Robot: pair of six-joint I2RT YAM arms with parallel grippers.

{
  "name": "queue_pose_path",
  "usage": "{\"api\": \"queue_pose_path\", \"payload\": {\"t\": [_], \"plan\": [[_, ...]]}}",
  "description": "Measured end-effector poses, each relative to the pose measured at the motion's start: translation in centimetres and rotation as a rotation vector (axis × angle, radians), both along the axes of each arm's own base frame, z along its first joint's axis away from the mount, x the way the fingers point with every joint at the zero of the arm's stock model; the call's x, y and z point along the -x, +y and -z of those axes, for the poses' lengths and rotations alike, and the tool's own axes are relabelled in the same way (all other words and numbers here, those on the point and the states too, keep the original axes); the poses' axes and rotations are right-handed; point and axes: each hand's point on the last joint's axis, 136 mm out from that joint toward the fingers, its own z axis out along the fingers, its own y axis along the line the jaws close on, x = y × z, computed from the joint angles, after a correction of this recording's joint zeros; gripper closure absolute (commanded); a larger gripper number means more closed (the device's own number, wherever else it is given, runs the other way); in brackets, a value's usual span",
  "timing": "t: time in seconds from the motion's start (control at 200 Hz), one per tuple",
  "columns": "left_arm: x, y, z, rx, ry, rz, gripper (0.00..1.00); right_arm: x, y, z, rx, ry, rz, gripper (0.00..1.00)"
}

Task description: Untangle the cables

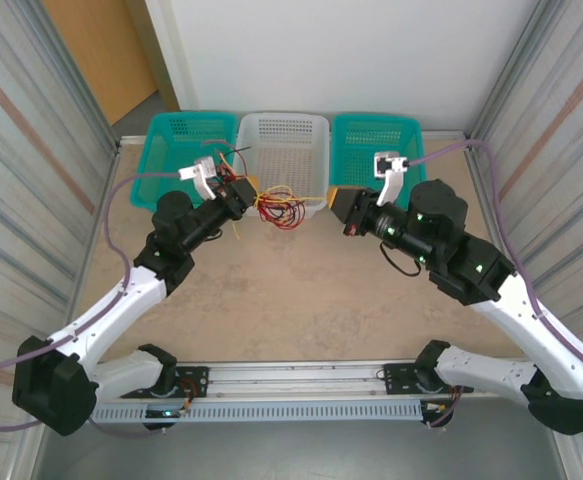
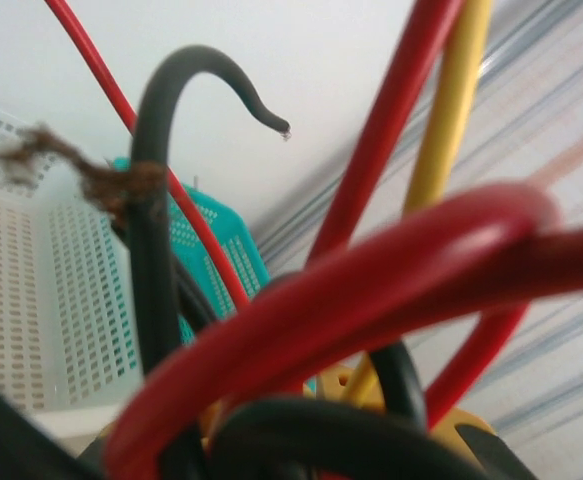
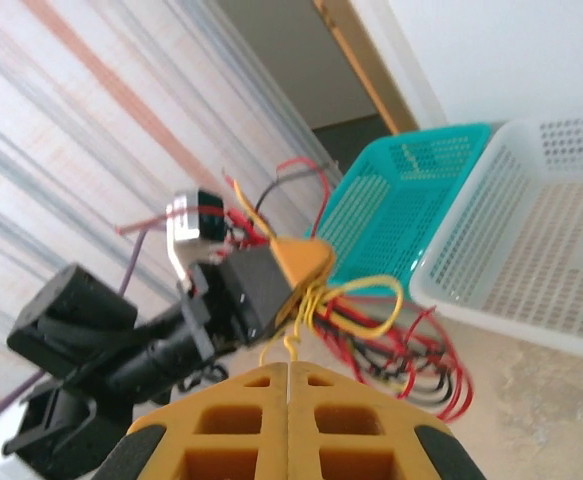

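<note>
The cables [image 1: 279,208] hang as one knotted bundle at the bench's [image 1: 301,300] twelve o'clock, just before the white basket [image 1: 286,140], pinched by the left jaws at their nine o'clock. The right jaws, at three o'clock, sit closed on a yellow strand. Pulling hard would likely tighten the knot, or snag a loop on the basket rim. Three baskets: the white one and two teal baskets [image 1: 373,140]. Strands are red, black and yellow, too tangled to count.
</note>
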Motion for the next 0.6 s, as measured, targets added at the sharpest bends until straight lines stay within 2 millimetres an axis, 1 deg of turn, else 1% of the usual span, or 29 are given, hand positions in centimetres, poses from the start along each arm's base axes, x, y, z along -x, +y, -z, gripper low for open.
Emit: {"api": "queue_pose_path", "payload": {"t": [0.07, 0.21, 0.321, 0.391, 0.486, 0.601], "plan": [[0.7, -0.5, 0.2, -0.019, 0.000, 0.044, 1.00, -0.5, -0.4, -0.7, -0.006, 0.000, 0.002, 1.00], [2.2, -1.3, 0.2, -0.044, -0.015, 0.126, 1.00, -1.4, -0.5, -1.8, -0.004, -0.006, -0.008, 1.00], [3.8, -1.9, 0.1, -0.042, -0.025, 0.204, 1.00, -3.1, -1.1, -2.3, -0.002, -0.008, 0.014, 1.00], [4.9, -2.2, -0.1, -0.029, -0.027, 0.252, 1.00, -4.6, -2.0, -1.9, 0.003, 0.007, 0.044, 1.00], [6.2, -2.4, -1.0, -0.007, -0.040, 0.308, 1.00, -7.1, -3.3, -0.7, 0.009, 0.046, 0.081, 1.00], [7.2, -1.7, -2.7, 0.041, -0.059, 0.323, 1.00, -9.7, -4.6, 1.0, 0.004, 0.115, 0.110, 1.00]]}}
